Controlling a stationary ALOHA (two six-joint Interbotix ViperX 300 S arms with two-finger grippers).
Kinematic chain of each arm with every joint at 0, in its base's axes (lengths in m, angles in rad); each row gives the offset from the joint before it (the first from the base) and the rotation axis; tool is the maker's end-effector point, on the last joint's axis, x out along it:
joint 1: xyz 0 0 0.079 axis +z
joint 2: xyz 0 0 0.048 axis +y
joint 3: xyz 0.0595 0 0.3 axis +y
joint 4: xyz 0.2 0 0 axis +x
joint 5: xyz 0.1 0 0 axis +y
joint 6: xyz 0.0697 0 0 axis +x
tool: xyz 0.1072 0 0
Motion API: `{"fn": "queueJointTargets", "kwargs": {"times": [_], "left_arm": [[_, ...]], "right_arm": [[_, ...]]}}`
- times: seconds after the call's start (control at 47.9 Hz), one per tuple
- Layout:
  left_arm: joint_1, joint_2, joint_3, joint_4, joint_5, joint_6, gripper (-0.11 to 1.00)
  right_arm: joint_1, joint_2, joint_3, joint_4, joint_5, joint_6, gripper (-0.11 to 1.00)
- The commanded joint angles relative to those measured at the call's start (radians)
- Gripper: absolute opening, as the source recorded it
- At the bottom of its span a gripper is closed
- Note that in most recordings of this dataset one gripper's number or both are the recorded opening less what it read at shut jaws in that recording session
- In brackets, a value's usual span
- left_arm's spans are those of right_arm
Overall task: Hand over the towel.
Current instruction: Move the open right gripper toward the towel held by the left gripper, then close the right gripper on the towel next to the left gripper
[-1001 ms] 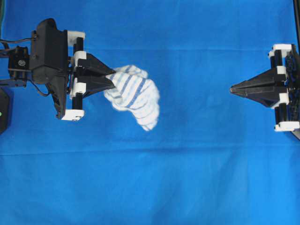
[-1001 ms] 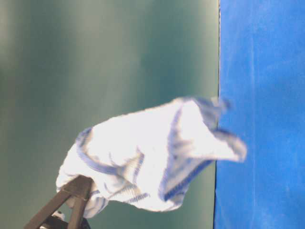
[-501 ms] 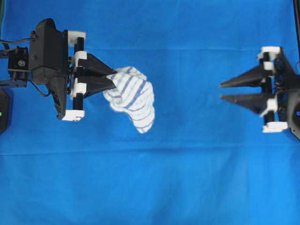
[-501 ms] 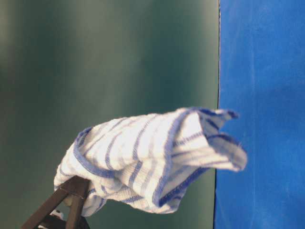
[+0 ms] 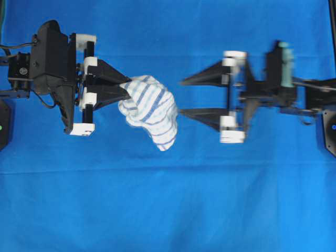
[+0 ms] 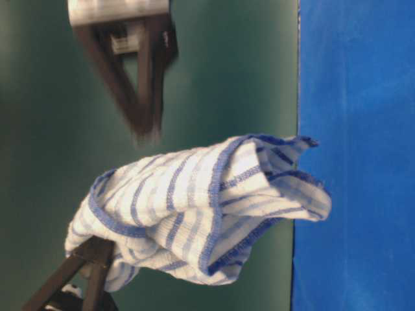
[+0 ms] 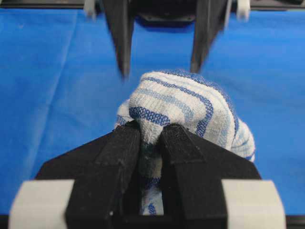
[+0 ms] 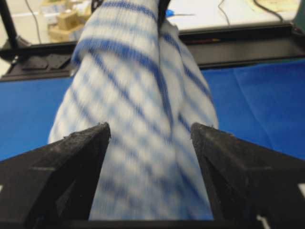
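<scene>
towel (image 6: 194, 220): just blue and grey stripes, no tag or print I can make out
left tool (image 7: 150, 143): plain black fingers, white blocks behind them are blank
right tool (image 5: 181, 97): blurry, nothing legible on it
blue cloth (image 5: 168, 210): plain, no markings
stuff behind the towel in the right wrist view: too fuzzy to read
</scene>
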Motion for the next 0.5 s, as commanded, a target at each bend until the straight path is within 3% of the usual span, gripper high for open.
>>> {"fn": "queueJointTargets", "kwargs": {"times": [0.0, 0.188, 0.48], "left_arm": [[-0.002, -0.008, -0.023, 0.002, -0.012, 0.002, 0.05], [-0.002, -0.008, -0.02, 0.002, -0.012, 0.002, 0.05], [-0.002, -0.008, -0.018, 0.002, -0.012, 0.002, 0.05]], "right_arm": [[0.002, 0.054, -0.091, 0.002, 0.0, 0.006, 0.72], [0.003, 0.138, -0.202, 0.0, 0.041, 0.009, 0.72], [0.009, 0.178, -0.256, 0.0, 0.058, 0.008, 0.71]]}}
